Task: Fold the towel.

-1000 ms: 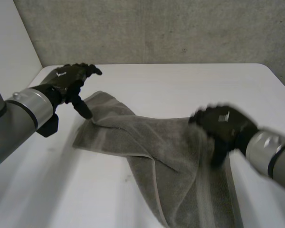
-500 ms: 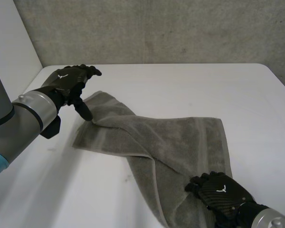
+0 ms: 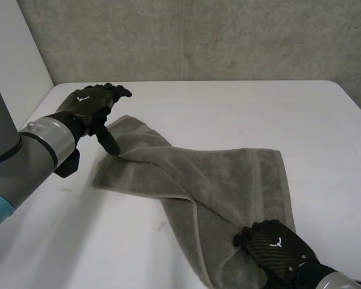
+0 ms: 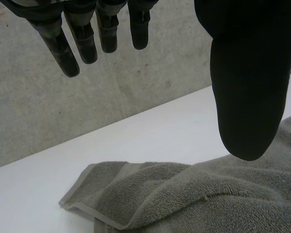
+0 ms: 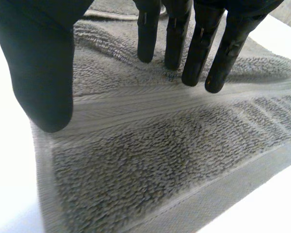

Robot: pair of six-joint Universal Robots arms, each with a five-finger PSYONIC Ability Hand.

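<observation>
One grey towel (image 3: 216, 174), two black hands, one white table (image 3: 228, 102).
Nearest, right hand (image 3: 283, 253) flat over the towel's near end, fingers straight, gripping nothing; small white emblem (image 3: 275, 242) on its back, same on the left. Towel: terry, woven bands near the hems, rumpled, one flap folded diagonally across itself, lying from table centre toward the near edge. Farther off, left hand (image 3: 87, 107) slack, fingers spread, thumb pointing down at the towel's far-left ridge, nothing gripped. Concrete wall (image 3: 198, 36) behind.
</observation>
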